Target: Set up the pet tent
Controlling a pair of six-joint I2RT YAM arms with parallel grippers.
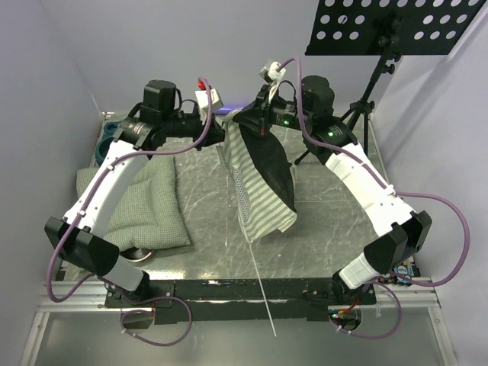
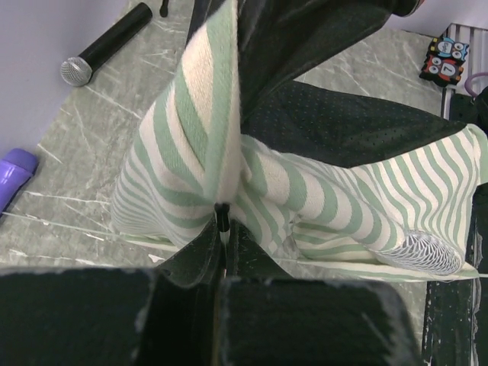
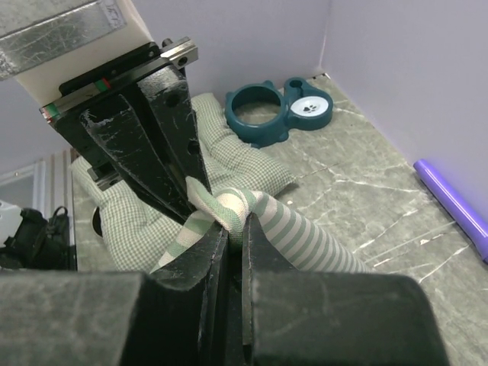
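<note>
The pet tent [image 1: 263, 183], green-and-white striped with black lining, hangs limp above the table's middle, held up by its top edge at the back. My left gripper [image 1: 226, 123] is shut on a black-tipped piece at that striped edge [image 2: 222, 217]. Right beside it, my right gripper [image 1: 261, 120] is shut on a bunched fold of the striped fabric [image 3: 242, 217]. A thin white pole [image 1: 261, 286] runs from the tent's lower end past the table's front edge. In the left wrist view the tent [image 2: 320, 191] shows a white mesh patch [image 2: 427, 252] low at the right.
A flat green-checked cushion [image 1: 145, 202] lies on the left under the left arm. A teal pet bowl [image 3: 263, 114] sits in the back-left corner. A microphone [image 2: 103, 47] and a purple object [image 2: 15, 171] lie by the back wall. A black music stand [image 1: 389, 27] rises at the back right.
</note>
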